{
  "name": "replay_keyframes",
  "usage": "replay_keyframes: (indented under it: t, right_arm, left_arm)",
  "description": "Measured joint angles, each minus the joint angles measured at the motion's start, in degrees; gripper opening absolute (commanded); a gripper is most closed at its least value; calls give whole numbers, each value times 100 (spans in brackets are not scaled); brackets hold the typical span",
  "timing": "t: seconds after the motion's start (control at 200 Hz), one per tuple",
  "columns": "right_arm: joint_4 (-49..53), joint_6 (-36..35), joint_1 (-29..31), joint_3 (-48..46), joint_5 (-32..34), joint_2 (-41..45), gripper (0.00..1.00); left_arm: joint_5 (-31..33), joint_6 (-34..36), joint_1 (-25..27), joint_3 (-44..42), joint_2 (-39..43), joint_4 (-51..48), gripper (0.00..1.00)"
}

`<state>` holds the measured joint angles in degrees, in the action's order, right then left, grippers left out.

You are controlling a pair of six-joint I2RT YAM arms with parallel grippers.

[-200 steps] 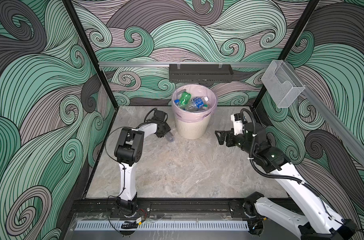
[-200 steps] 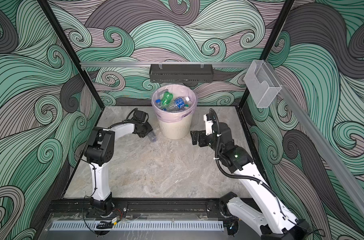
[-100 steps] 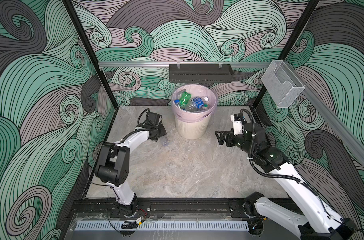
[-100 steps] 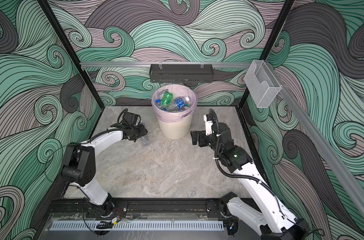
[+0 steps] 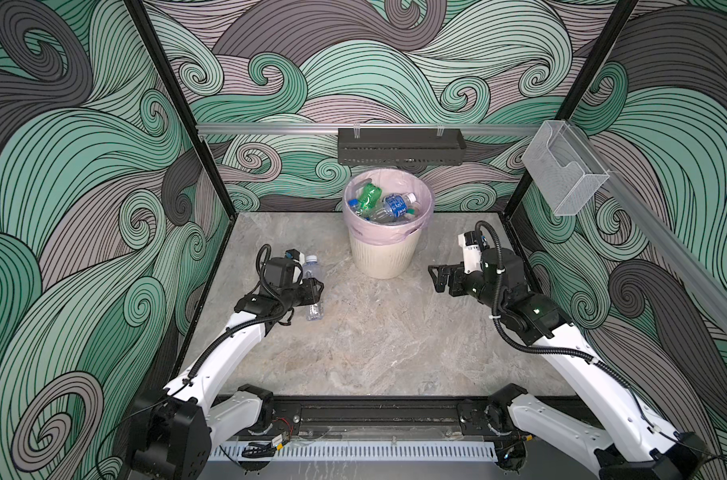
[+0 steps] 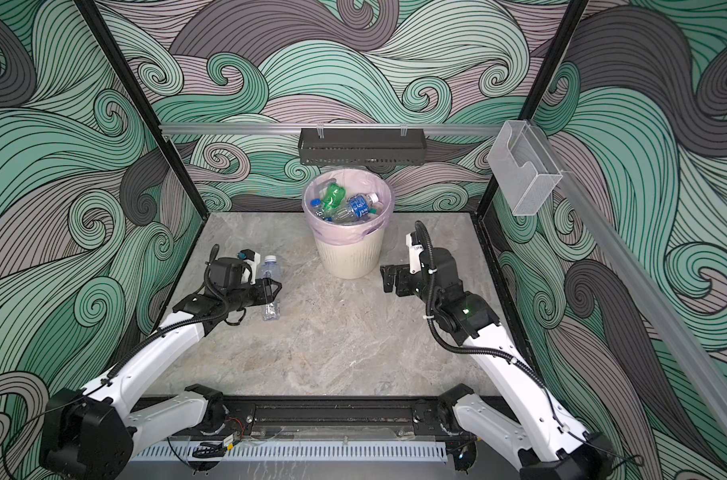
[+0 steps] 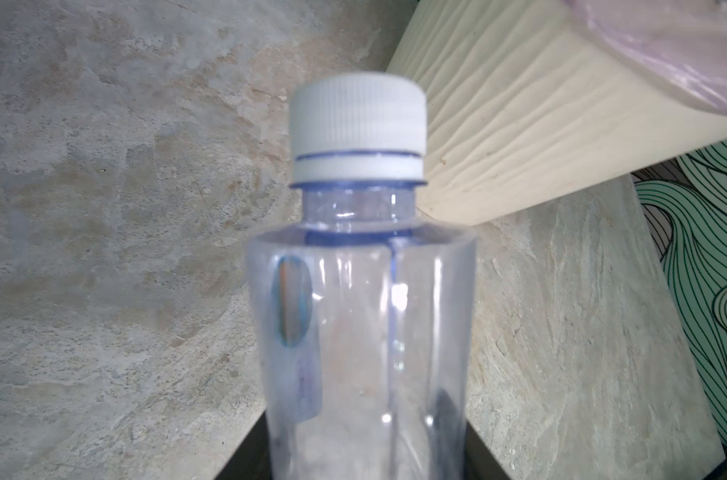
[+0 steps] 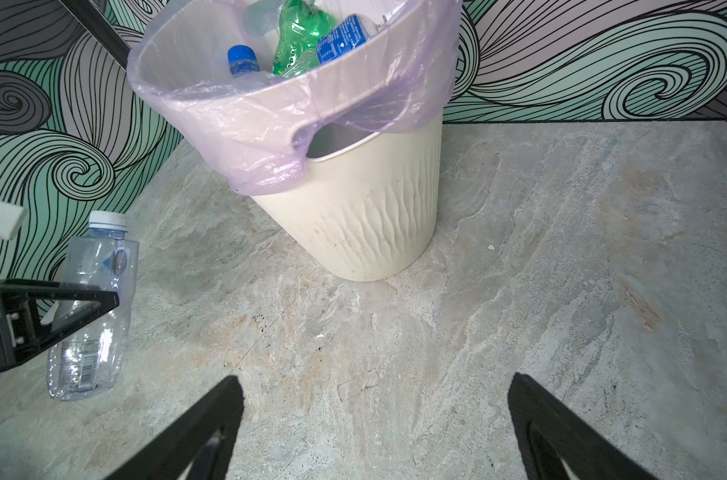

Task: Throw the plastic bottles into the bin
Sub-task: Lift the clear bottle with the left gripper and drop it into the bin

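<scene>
- Gripping a clear bottle (image 5: 311, 269) around its middle, your left fingers (image 5: 313, 289) are clenched on it. Its white cap (image 7: 358, 116) sticks out past 1 side of them and its base past the other.
- You cannot tell whether that base touches the table (image 5: 374, 332).
- Your right fingers (image 5: 438, 276) are spread wide and grasp nothing, hanging above the table.
- Your bin (image 5: 380, 257), lined with a pink bag (image 8: 245, 137), stands between the 2 sets of fingers and further back, near both and touching neither.
- Inside it lie a green bottle (image 5: 369, 195), a blue-labelled bottle (image 5: 395, 204) and others.
</scene>
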<state>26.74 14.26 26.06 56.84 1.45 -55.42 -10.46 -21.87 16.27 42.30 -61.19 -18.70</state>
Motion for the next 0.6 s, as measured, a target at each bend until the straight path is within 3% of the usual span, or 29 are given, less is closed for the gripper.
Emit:
replay_keyframes:
  t: [0.21,0.32,0.41,0.525,0.56,0.6]
  right_arm:
    - [-26,107,0,-17,-11,-11,99]
    - [-87,136,0,-81,-11,-11,99]
    - [-107,157,0,-146,-11,-11,99]
    - [-127,188,0,-181,-13,2,99]
    - [-131,208,0,-190,-11,15,99]
    - [-140,225,0,-214,-7,50,99]
  left_arm:
    - [-214,236,81,94,378,35,53]
    - [-354,356,149,678,201,7,56]
    - [-490,439,192,1814,-354,-26,55]
    - [-660,514,343,4111,-1644,-68,56]
    - [-673,540,411,4874,-2103,-83,61]
    - [-662,557,494,5794,-2688,-127,74]
